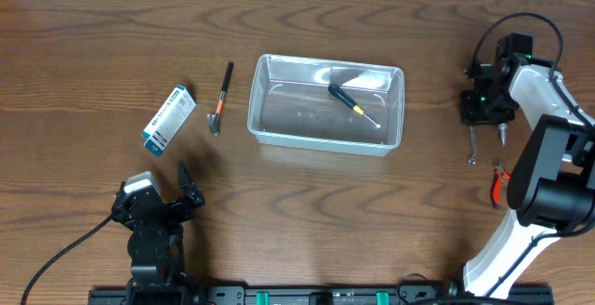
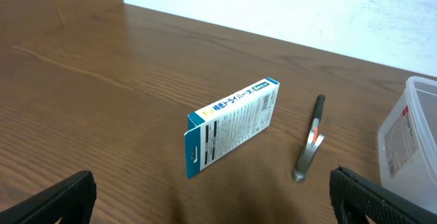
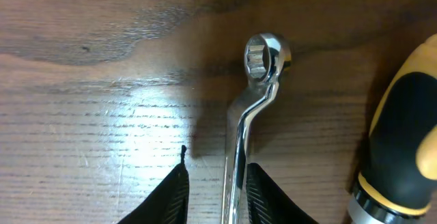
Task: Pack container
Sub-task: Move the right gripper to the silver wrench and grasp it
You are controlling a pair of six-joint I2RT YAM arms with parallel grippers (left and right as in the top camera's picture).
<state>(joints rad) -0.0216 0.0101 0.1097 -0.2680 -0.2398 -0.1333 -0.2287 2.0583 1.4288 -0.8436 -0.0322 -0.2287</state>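
We look down on the table, and the container (image 1: 324,106) sits near the middle of it, a clear greyish tub standing upright with its long side running left to right. Inside it lies a screwdriver (image 1: 352,102) with a black and yellow handle, set at a slant towards the right end.

Over on the right, the right gripper (image 1: 484,112) hangs low over a small cluster of tools, well apart from the tub. From the right wrist camera we see that gripper (image 3: 217,177) straddling the shank of a ring wrench (image 3: 254,108) that lies flat on the wood. The right finger sits just beside the metal and a strip of table shows on the other side, so the jaws are parted and not clamped. A fat yellow and black handle (image 3: 401,149) lies just beside the wrench. Nearer the arm's base we spot red-handled pliers (image 1: 497,183).

On the left, the left gripper (image 1: 189,186) sits near the front edge, its jaws spread wide with nothing between them. Its own camera shows both fingers (image 2: 56,200) at the bottom corners. Ahead of them a blue and white box (image 2: 232,125) stands on its long edge. A slim black-handled tool (image 2: 311,142) lies between the box and the tub's wall (image 2: 408,138), touching neither.
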